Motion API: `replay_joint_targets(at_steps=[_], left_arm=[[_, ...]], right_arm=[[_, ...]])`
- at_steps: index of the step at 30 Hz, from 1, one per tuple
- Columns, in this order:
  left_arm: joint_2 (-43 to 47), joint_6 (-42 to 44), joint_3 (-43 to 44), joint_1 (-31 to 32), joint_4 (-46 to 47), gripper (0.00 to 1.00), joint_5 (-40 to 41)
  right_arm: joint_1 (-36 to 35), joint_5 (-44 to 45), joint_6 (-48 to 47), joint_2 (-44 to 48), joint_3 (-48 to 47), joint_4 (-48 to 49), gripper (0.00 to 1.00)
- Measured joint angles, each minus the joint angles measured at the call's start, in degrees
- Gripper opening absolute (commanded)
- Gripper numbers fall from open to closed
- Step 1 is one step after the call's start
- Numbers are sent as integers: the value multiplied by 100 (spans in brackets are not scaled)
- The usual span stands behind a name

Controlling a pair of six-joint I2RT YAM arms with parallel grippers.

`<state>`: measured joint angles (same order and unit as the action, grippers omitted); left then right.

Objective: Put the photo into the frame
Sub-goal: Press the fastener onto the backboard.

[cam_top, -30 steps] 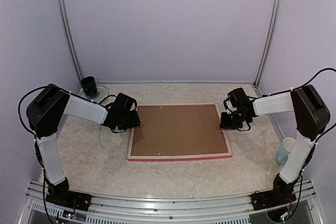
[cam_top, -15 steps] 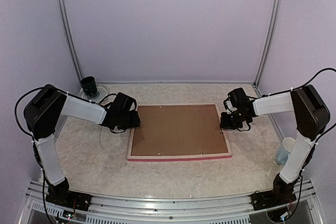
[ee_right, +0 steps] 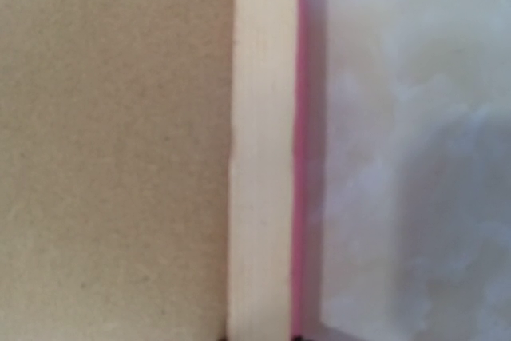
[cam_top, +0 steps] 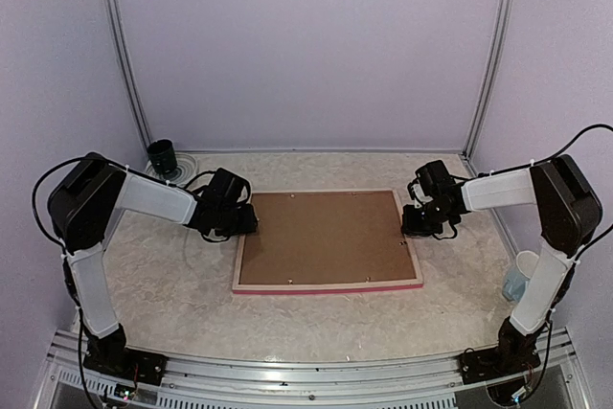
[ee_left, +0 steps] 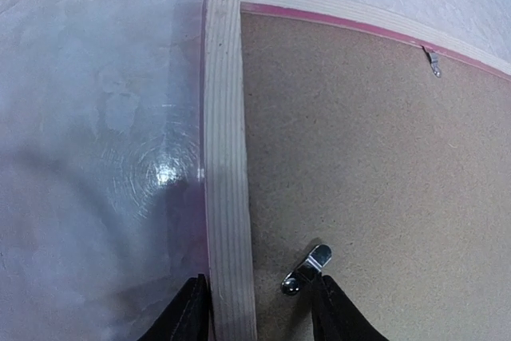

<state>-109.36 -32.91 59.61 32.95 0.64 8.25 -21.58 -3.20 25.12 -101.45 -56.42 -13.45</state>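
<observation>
The frame (cam_top: 329, 284) lies face down in the middle of the table, with its pale wood back up and a pink edge showing. A brown backing board (cam_top: 326, 234) fills it. The photo is hidden. My left gripper (cam_top: 247, 220) is open at the frame's left rail (ee_left: 227, 157). One finger is on the table outside the rail. The other finger (ee_left: 339, 317) is on the board, touching a small metal tab (ee_left: 307, 267). My right gripper (cam_top: 414, 220) is at the right rail (ee_right: 259, 157). Its tips barely show and sit close on either side of the rail.
A black cup (cam_top: 162, 155) stands at the back left corner. A white and blue cup (cam_top: 520, 275) stands by the right arm. More metal tabs (ee_left: 432, 60) sit along the frame's inner edge. Walls close in the back and sides.
My left gripper has shifted slightly toward the frame's left rail. The right arm and the frame have not moved.
</observation>
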Motion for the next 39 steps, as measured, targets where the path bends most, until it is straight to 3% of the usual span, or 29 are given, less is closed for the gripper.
replay_joint_targets(at_steps=[39], left_arm=[[-205,-455,177,-153,28,27,57]], right_arm=[[0,2,2,0,-7,-13,1]])
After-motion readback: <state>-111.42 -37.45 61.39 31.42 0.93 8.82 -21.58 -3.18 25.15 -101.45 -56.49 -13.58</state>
